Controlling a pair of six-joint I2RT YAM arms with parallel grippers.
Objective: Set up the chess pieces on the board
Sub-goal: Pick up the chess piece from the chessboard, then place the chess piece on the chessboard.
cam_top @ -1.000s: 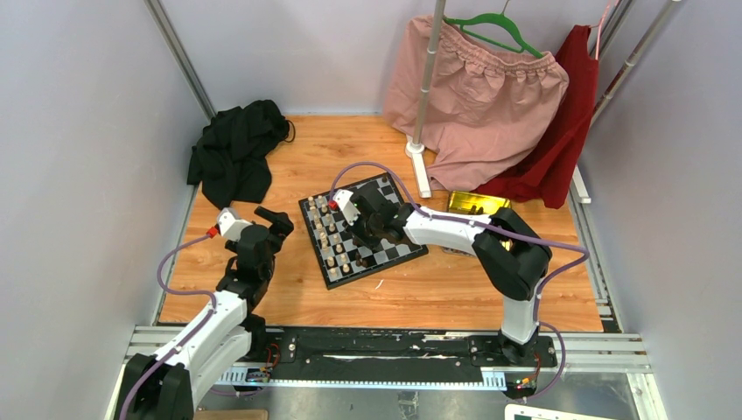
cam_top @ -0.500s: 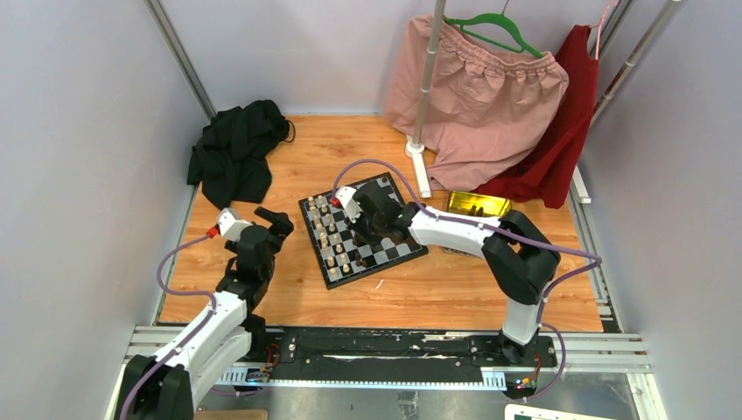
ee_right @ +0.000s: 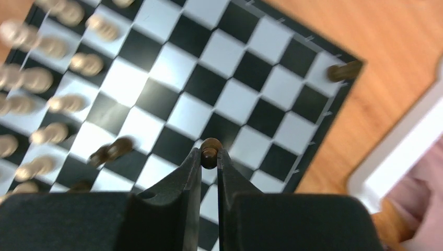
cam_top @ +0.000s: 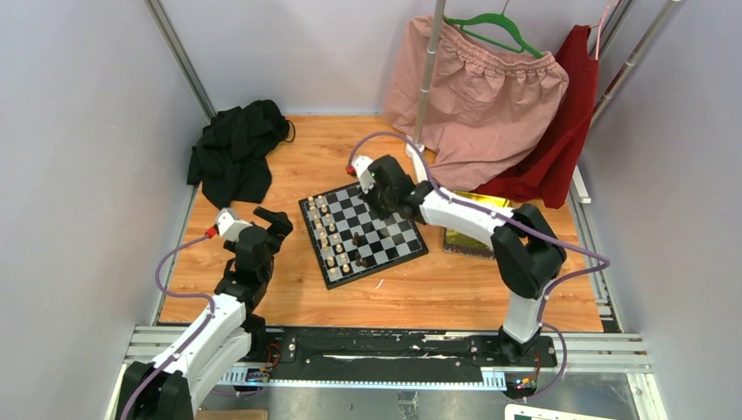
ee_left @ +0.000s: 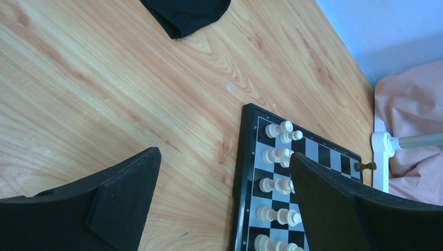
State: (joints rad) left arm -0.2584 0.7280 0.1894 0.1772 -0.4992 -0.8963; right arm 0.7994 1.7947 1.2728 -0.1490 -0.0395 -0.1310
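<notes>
Clamped together, the right gripper [ee_right: 209, 157] held a tiny dark brown chess piece [ee_right: 209, 150] by its rounded head, pinched between the two black fingertips. The held piece was positioned over the small square black-and-white chequered chessboard [ee_right: 235, 99] with a black border, above the far half of the playing field as seen from overhead. Whether its base touched a square could not be determined.

Cream-white chess pieces [cam_top: 327, 234] stood in two columns along the left side of the chessboard. In the right wrist view they appeared blurred. A second dark brown piece [ee_right: 345, 70] occupied a corner square at the far end of the chessboard. Another dark brown piece [ee_right: 112, 149] sat near the middle of the field, just beside the cream-white columns; blur prevented telling whether it stood upright or lay tilted.

The left gripper [ee_left: 224, 157] was spread wide apart and held nothing. It hovered over the bare wooden tabletop [cam_top: 437, 289], near the left border of the chessboard and not in contact with it.

A crumpled black cloth [cam_top: 236, 153] lay at the far left corner of the tabletop. A pink garment [cam_top: 486, 96] on a green hanger [cam_top: 490, 31] and a red garment [cam_top: 560, 149] hung at the far right, beside a white rack pole [cam_top: 424, 96]. A shiny yellow metal tin [cam_top: 477, 206] lay just beside the right edge of the chessboard, partly covered by the right arm.
</notes>
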